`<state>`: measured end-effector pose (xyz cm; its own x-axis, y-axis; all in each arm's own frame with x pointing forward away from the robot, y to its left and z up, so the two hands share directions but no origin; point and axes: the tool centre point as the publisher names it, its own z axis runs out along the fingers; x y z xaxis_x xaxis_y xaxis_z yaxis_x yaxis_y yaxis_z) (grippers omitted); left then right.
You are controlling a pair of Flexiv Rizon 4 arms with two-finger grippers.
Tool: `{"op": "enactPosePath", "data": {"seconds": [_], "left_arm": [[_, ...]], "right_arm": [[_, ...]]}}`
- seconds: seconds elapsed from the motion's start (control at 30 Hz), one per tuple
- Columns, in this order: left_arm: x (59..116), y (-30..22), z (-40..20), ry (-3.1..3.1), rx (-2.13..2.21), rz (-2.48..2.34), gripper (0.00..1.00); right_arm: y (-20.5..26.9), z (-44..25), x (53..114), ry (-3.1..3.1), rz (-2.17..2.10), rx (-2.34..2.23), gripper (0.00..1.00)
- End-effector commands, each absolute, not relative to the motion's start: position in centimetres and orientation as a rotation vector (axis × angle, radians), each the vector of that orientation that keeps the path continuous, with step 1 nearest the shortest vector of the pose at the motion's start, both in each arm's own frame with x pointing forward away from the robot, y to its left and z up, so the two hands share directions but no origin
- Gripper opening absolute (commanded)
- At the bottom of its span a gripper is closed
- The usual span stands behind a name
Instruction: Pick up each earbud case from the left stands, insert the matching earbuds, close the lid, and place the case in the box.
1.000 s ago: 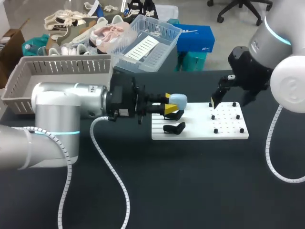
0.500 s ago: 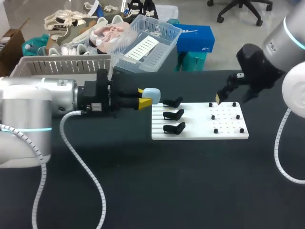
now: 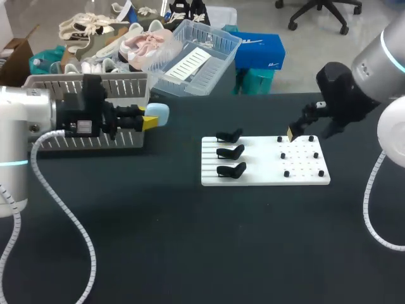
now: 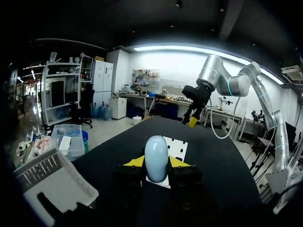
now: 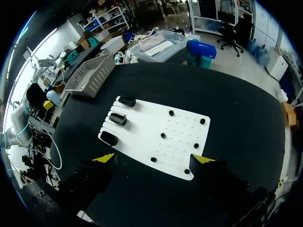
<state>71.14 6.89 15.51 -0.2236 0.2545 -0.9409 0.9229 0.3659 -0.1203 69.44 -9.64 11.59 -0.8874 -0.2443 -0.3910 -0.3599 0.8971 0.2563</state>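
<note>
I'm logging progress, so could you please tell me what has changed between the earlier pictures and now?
The left gripper, shut on the light blue earbud case, carried it leftward from the stands to the right edge of the grey basket. The right gripper, open, shifted slightly rightward by the far edge of the white board. Board and stands stayed put.

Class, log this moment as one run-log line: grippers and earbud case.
left gripper: shut on blue earbud case, beside grey basket | right gripper: open, over white board | black stands: empty
</note>
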Motion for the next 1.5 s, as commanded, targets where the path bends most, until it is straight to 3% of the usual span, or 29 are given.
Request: {"op": "enactPosePath", "data": {"seconds": [0.03,0.7,1.43,1.47,1.5], "left_arm": [[71.5,8.4,15.9,1.767,1.017,-0.850,0.00],[76.5,19.9,12.7,1.975,0.626,-0.532,0.00],[87.4,18.3,9.2,2.106,0.717,-0.436,0.00],[87.6,18.2,8.8,2.116,0.721,-0.443,0.08],[87.7,18.1,8.6,2.119,0.728,-0.447,0.30]], "right_arm": [[-9.7,11.6,69.3,2.706,0.460,-0.444,1.00],[-9.7,11.6,69.3,2.706,0.460,-0.444,1.00],[-9.7,11.6,69.3,2.706,0.460,-0.444,1.00],[-9.7,11.6,69.3,2.706,0.460,-0.444,1.00],[-9.7,11.6,69.3,2.706,0.460,-0.444,1.00]]}}
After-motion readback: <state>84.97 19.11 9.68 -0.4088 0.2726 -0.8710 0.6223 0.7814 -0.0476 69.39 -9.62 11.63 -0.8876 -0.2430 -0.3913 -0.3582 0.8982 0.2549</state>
